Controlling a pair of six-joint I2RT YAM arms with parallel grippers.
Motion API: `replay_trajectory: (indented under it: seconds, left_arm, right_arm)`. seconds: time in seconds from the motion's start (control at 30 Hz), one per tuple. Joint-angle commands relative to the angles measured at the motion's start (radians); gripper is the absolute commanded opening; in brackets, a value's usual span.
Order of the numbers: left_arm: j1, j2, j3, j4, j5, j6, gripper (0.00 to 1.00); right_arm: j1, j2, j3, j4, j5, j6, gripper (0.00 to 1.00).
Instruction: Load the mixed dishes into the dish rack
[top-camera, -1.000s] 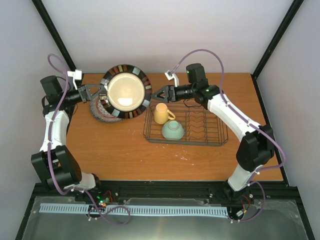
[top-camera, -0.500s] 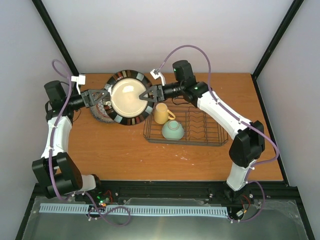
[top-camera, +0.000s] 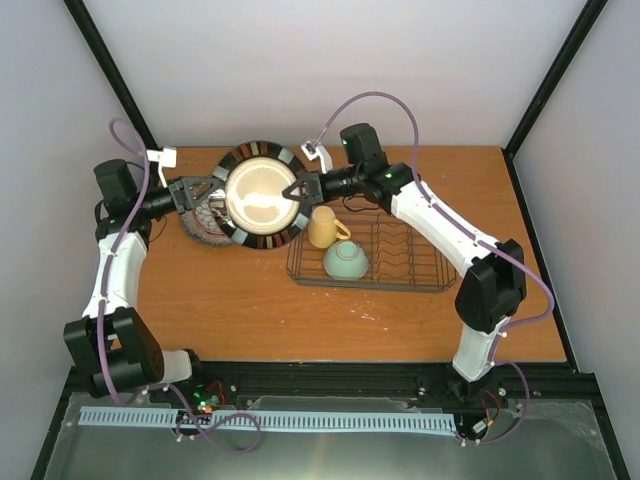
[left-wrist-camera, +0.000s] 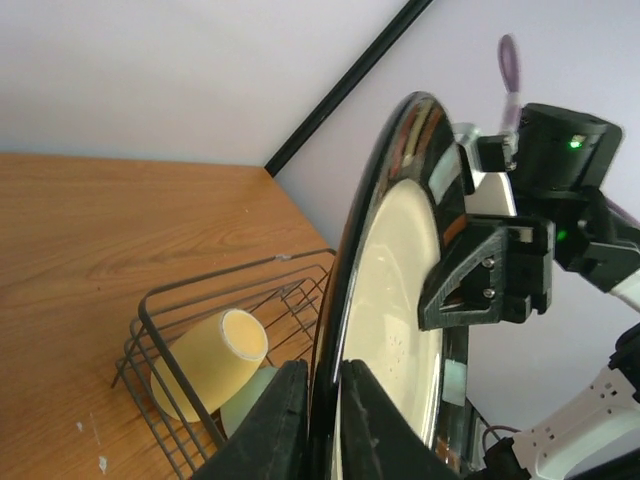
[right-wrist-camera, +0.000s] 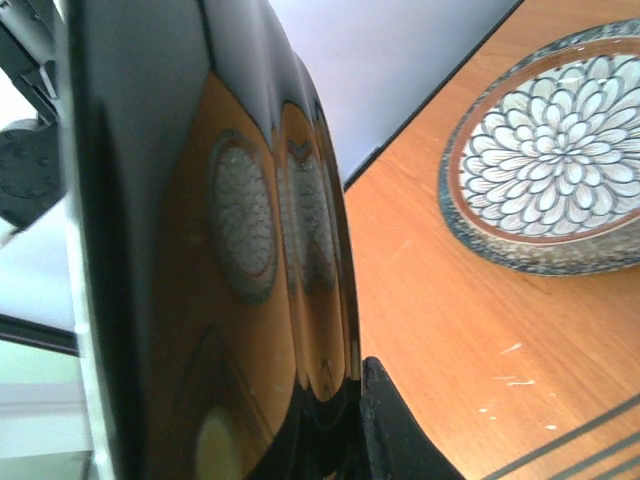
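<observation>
Cream plate with dark striped rim (top-camera: 262, 195), glossy dark underside, is in the air at the dish rack's (top-camera: 412, 248) left end, its cream face toward the top camera. Left gripper (top-camera: 213, 192) is clamped on its left rim and right gripper (top-camera: 298, 190) is pinched closed on its right rim.

A striped plate (top-camera: 262, 203) gripped from both sides.
Left gripper (top-camera: 221, 192) pinches its nine o'clock rim, right gripper (top-camera: 297, 190) three o'clock.

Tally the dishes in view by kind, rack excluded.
plates: 2 (striped-rim plate held up, petal plate on the table)
mug: 1
bowl: 1
total: 4
</observation>
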Motion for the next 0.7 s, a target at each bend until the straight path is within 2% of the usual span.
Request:
replay_trajectory:
  seconds: [0.0,0.03,0.37,0.67]
  left_arm:
    - [-0.022,0.014,0.070,-0.092,-0.034,0.049,0.19]
    - [-0.022,0.019,0.073,-0.107,-0.048,0.058,0.25]
    - [-0.022,0.070,0.112,-0.168,-0.131,0.116,0.38]
    - [-0.022,0.114,0.143,-0.237,-0.204,0.213,0.32]
  right_arm:
    - [0.037,-0.091,0.046,-0.026,0.107,-0.127,0.03]
    - [0.034,-0.100,0.044,-0.039,0.142,-0.142,0.03]
    - [-0.033,-0.165,0.045,-0.095,0.294,-0.231,0.03]
    - [-0.097,-0.324,0.085,-0.232,0.682,-0.521,0.03]
